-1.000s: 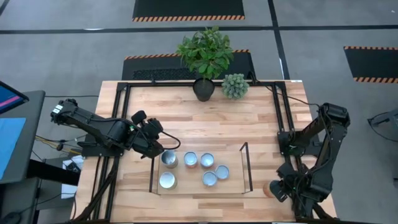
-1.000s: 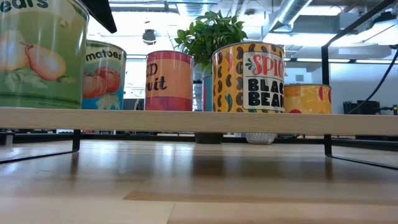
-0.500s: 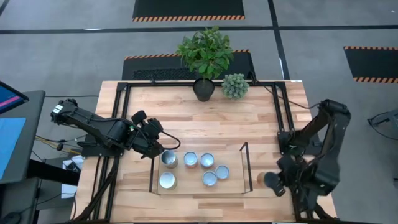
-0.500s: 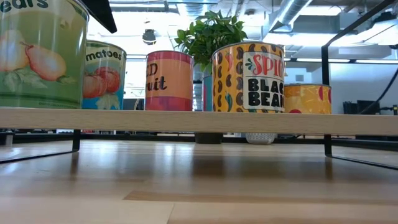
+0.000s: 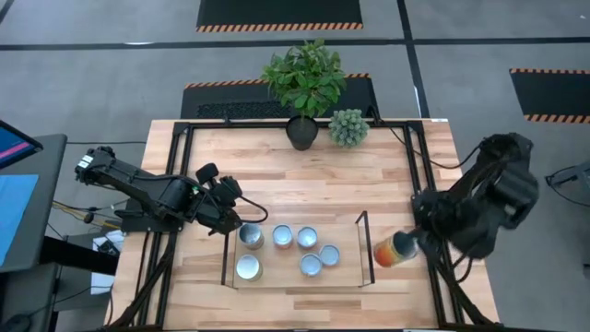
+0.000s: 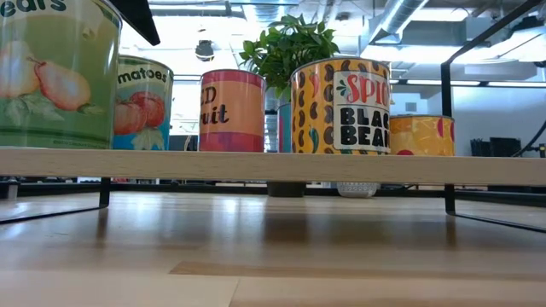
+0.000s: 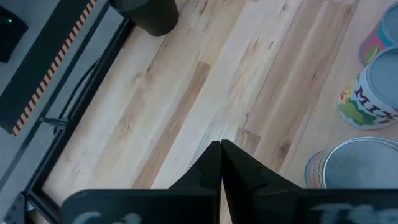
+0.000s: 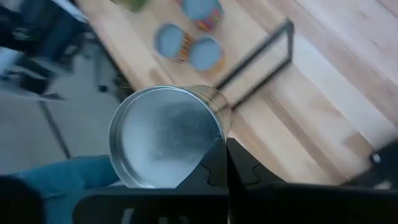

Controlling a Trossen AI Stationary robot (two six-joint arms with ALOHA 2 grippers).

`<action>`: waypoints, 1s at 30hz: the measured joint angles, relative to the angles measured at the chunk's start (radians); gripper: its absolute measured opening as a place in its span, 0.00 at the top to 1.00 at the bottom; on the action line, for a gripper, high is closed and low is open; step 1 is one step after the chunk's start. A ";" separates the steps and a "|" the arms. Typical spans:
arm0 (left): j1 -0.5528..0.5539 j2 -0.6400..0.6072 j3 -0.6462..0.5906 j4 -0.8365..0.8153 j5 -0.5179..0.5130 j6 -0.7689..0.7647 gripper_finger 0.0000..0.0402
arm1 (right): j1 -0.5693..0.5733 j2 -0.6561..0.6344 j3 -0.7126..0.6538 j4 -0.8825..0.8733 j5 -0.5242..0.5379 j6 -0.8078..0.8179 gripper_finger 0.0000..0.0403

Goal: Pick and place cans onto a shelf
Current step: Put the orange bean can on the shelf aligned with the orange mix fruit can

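The can is in the right gripper, just outside the shelf's right wire frame, near the table's right edge. It lies tipped over: the long axis runs roughly across the table, and one end points toward the shelf. The orange-red side faces up in the high view. In the right wrist view the silver end faces the camera. The fingers look pressed together at the rim. The exact grip on the rim is hard to make out.

Six cans stand upright on the shelf, clustered toward its left and middle. The wire frame stands between them and the held can. The board's right part is bare.

The left gripper hovers over the table just beside the shelf's back-left can, its fingers closed on nothing.

A potted plant and a small round plant stand at the table's far edge, well apart from the shelf.

The low view shows labelled cans along the shelf board. The held can and the right gripper are out of it, but the left gripper's black tip shows at the top left. A blue shape in the right wrist view, beyond the table, is too blurred to identify.
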 joint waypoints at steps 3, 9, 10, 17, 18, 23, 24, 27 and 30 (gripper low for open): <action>0.000 0.000 0.000 0.000 0.000 0.003 1.00 | -0.071 -0.004 0.065 0.002 0.024 -0.102 1.00; 0.000 0.000 0.000 0.000 0.000 0.007 1.00 | -0.272 0.042 0.084 0.179 0.026 -0.431 1.00; 0.000 0.000 0.000 0.000 0.000 0.014 1.00 | -0.304 0.061 0.084 0.231 0.020 -0.503 1.00; 0.000 0.000 0.000 -0.002 0.000 0.075 1.00 | -0.459 0.243 0.085 0.610 -0.067 -0.968 1.00; 0.000 0.000 0.000 -0.002 0.000 0.080 1.00 | -0.472 0.275 0.085 0.643 -0.088 -1.008 1.00; 0.000 0.000 0.000 -0.010 0.000 0.084 1.00 | -0.508 0.440 0.093 0.697 -0.163 -1.118 1.00; 0.000 0.000 0.000 -0.014 0.000 0.084 1.00 | -0.509 0.471 0.102 0.699 -0.164 -1.130 1.00; 0.000 0.000 0.000 -0.030 0.000 0.084 1.00 | -0.509 0.550 0.139 0.699 -0.184 -1.168 1.00; 0.000 0.000 0.000 -0.032 0.000 0.084 1.00 | -0.507 0.622 0.189 0.709 -0.201 -1.191 1.00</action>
